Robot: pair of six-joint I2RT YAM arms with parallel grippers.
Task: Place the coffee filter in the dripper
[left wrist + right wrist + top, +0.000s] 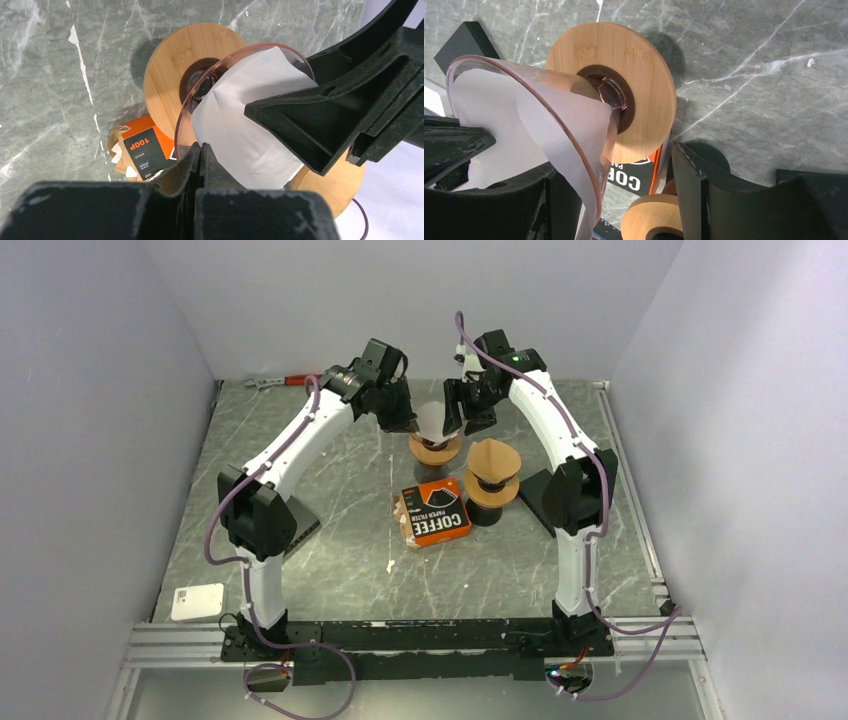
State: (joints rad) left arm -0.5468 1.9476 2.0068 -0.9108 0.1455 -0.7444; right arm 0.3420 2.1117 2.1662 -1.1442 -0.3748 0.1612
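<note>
Coffee filter [240, 115] in dripper [644, 75], left hand [200, 150] pinched together at its edge — right hand [616, 165] apart

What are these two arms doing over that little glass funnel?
They are fitting a white paper filter into a glass dripper. The left gripper is shut at the filter's near edge and seems to pinch it. The right gripper is open, with one finger reaching into the cone against the paper. The filter sits inside but looks folded, not yet flat against the glass. An orange filter box and a second dripper stand nearby.
</note>
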